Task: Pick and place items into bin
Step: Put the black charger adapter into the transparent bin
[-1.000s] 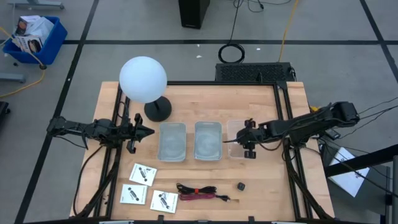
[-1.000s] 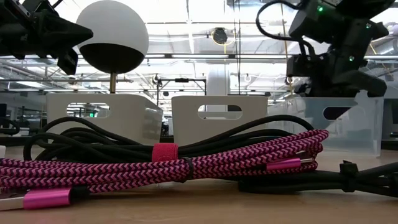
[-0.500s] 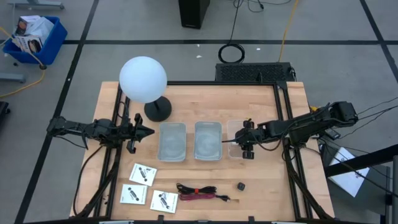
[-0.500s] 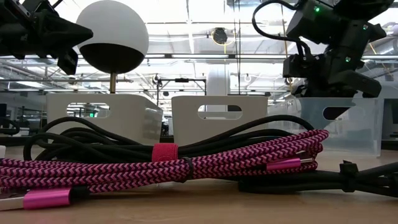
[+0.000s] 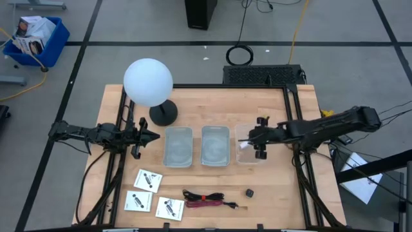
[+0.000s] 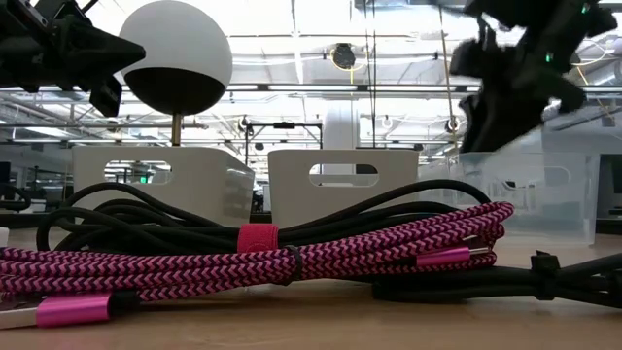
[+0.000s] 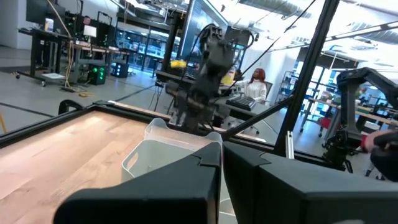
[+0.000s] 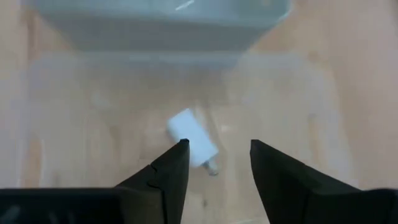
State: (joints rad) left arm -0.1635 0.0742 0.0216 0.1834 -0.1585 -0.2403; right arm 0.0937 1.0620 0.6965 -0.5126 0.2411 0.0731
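My right gripper (image 5: 250,142) hangs open above the rightmost clear bin (image 5: 251,162), slanting down. A small white piece (image 8: 191,144) lies on that bin's floor, below and ahead of the fingers, touched by nothing; the high view shows the white piece (image 5: 243,145) too. On the near part of the table lie three white packets (image 5: 147,180), the black-and-red cable bundle (image 5: 207,199) and a tiny black cube (image 5: 248,192). My left gripper (image 5: 154,135) waits shut at the table's left, level, beside the left bin (image 5: 178,131).
Three bins stand in a row at mid table, with the middle bin (image 5: 215,131) between the other two. A white globe lamp (image 5: 149,82) on a black base stands at the far left. In the low view the cable bundle (image 6: 243,258) fills the foreground.
My right gripper has risen above the rightmost bin and drawn back a little toward the table's right edge, tipping less steeply. The white piece now shows on the bin floor, clear of the fingers.
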